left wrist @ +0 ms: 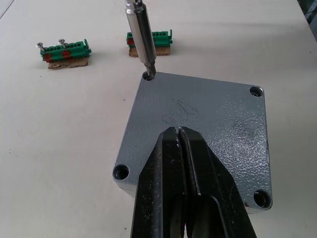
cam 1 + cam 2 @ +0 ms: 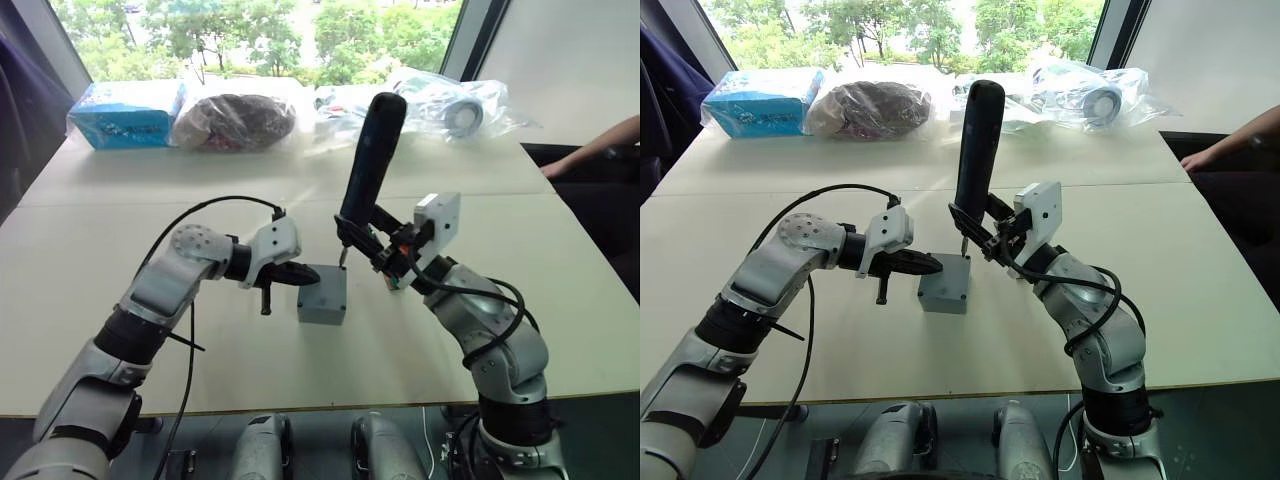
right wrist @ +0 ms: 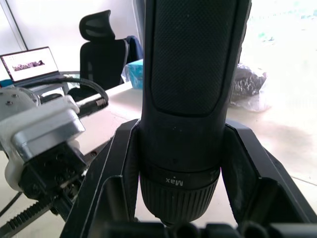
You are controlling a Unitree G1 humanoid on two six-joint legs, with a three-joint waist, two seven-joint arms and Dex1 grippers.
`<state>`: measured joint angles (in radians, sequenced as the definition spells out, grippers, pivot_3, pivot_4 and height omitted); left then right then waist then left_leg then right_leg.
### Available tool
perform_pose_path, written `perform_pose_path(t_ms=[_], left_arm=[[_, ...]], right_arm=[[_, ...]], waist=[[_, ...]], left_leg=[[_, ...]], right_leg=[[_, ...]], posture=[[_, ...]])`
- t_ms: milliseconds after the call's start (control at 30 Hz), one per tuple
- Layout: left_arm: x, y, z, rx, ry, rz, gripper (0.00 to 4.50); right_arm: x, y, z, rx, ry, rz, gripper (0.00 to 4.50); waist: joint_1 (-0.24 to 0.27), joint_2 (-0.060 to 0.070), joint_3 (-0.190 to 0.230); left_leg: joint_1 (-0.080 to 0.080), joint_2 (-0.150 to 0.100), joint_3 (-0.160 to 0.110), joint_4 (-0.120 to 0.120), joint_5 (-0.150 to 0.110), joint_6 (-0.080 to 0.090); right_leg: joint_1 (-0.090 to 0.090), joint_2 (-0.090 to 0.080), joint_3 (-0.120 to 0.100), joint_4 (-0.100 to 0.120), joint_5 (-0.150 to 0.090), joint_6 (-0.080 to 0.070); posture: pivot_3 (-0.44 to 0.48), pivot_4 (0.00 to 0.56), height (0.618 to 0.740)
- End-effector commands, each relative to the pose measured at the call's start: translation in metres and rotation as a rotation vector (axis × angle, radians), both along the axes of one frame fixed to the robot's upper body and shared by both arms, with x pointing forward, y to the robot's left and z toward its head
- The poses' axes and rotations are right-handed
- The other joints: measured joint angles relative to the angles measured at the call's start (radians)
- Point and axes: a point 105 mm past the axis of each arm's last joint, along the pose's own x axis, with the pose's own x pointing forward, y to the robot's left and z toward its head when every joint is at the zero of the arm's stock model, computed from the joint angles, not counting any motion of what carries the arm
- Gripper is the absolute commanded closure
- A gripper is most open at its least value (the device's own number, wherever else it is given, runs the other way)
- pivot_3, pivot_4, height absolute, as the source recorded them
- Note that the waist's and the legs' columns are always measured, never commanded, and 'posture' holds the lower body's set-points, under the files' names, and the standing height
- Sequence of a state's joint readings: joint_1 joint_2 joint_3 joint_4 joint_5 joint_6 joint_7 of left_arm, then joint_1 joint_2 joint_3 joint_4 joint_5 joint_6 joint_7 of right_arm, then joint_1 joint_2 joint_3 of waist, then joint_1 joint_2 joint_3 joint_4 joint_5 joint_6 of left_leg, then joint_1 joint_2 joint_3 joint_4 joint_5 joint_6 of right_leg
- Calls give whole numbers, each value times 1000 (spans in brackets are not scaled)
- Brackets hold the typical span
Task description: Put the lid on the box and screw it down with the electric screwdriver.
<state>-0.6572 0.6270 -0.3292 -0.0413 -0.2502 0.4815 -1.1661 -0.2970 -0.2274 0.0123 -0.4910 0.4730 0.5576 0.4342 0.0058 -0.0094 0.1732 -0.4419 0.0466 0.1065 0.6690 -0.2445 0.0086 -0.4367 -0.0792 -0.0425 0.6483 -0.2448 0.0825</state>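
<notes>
Near the frame's centre we see the lid (image 1: 198, 129) seated on the box (image 2: 322, 297) on the desk (image 2: 560, 290). Our left hand (image 1: 179, 136), fingers clenched together, presses on the lid. Our right hand (image 2: 372, 240) grasps the electric screwdriver (image 2: 368, 160), nearly upright, its bit (image 1: 141, 34) in the lid's corner hole.

The word "Max" is printed in white, seen inverted, on the collar of the electric screwdriver (image 3: 190, 109); no other lettering is legible.
</notes>
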Motion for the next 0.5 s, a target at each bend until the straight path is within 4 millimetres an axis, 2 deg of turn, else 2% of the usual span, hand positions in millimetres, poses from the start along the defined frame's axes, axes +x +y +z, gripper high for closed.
perform_pose_path(t_ms=[33, 267, 500], left_arm=[[-2, 3, -11, 26, 30, 2, 4500], [-3, 2, -10, 28, 28, -5, 4500], [-3, 3, -12, 30, 37, -2, 4500]], right_arm=[[-8, -1, 15, 4, -94, -5, 2750], [-2, -6, 3, -17, -83, -43, 2750], [2, -1, -7, -1, -67, -56, 2750]], waist=[[0, 0, 0], [1, 0, 0], [1, 0, 0]], left_leg=[[0, 0, 0, 0, 0, 0], [1, 0, 0, 0, 0, 0], [3, 0, 0, 0, 0, 0]], right_leg=[[0, 0, 0, 0, 0, 0], [2, 0, 0, 0, 0, 0], [3, 0, 0, 0, 0, 0]], posture=[[0, 150, 740], [0, 150, 740], [0, 150, 740]])
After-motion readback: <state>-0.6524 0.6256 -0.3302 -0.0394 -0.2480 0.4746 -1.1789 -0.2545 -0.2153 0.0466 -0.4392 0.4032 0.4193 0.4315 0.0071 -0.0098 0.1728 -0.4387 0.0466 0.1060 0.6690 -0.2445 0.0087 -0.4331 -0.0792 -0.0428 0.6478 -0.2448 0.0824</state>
